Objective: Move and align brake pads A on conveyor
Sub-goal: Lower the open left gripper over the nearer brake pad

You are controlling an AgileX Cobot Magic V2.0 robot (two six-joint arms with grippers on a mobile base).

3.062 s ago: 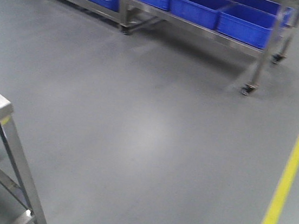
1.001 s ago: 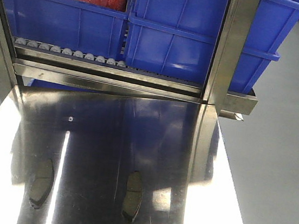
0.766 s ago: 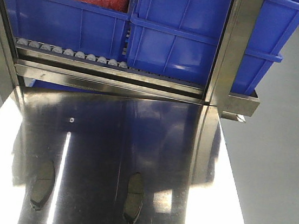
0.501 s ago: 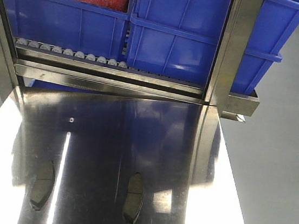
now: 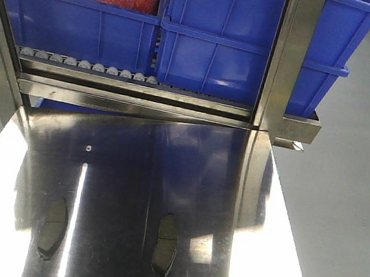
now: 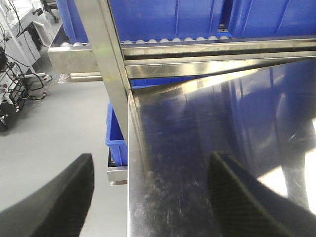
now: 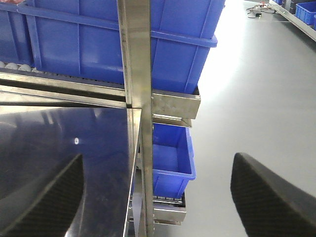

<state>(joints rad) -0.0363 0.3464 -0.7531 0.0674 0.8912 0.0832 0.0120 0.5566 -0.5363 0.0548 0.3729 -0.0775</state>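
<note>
Two brake pads A (image 5: 51, 229) lie flat on the steel tabletop (image 5: 189, 159) along its near edge, one by the left edge, the second pad (image 5: 165, 245) midway, well apart. This placement probably keeps them within reach. The conveyor is in view. The left gripper (image 6: 150, 163) and right gripper (image 7: 158, 160) stand wide and empty, apparently ready to straddle a pad.

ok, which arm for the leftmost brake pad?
Left, probably. That brake pad lies left on the steel tabletop; the left gripper hangs open over that edge, the right gripper over the far edge.
</note>
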